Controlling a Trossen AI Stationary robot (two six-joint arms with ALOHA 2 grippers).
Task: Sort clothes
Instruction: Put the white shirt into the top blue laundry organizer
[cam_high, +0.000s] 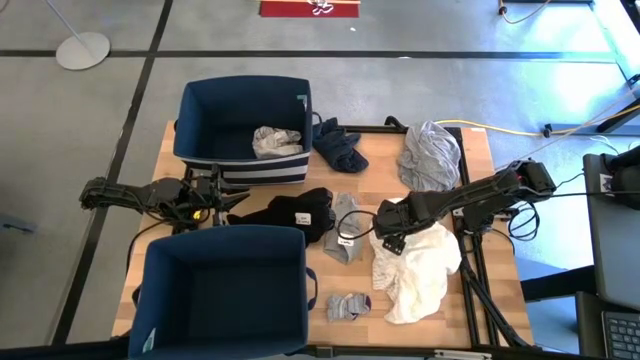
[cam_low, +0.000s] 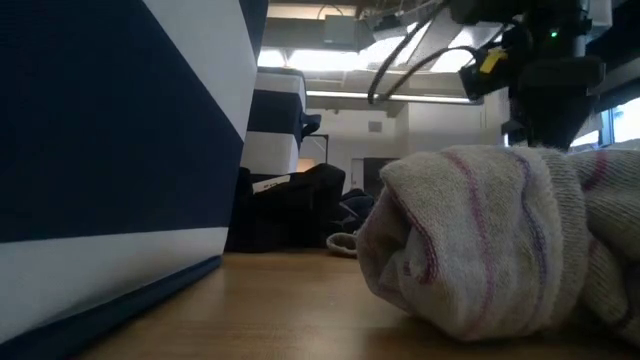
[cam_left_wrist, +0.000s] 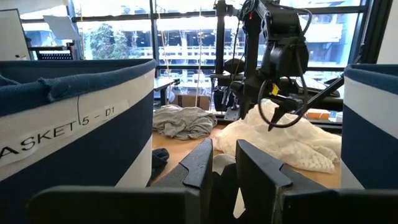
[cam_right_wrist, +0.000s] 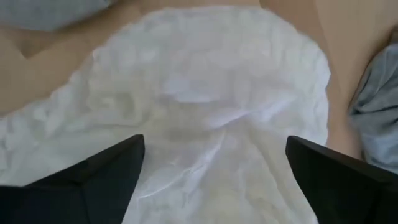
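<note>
A white crinkled garment (cam_high: 415, 265) lies at the table's right, and my right gripper (cam_high: 390, 237) hangs open just above its far-left part, one finger on each side of a bulge (cam_right_wrist: 214, 149). A black garment (cam_high: 290, 212) lies between the two navy bins. My left gripper (cam_high: 228, 205) is at its left end, its fingers slightly apart and empty. A grey-white garment (cam_high: 275, 140) lies in the far bin. A navy garment (cam_high: 338, 145), a light grey one (cam_high: 430, 155), a grey piece (cam_high: 345, 228) and grey socks (cam_high: 348, 305) lie on the table. My left gripper is just above the black garment's left end (cam_left_wrist: 224, 183), with nothing between its two fingers. The fingers come level from the table's left. The garment lies slack on the table.
The far navy bin (cam_high: 245, 100) and the near navy bin (cam_high: 220, 290) stand close on either side of my left arm. The striped socks fill the front of the low view (cam_low: 500, 240). A black frame runs along the table's right edge (cam_high: 470, 250).
</note>
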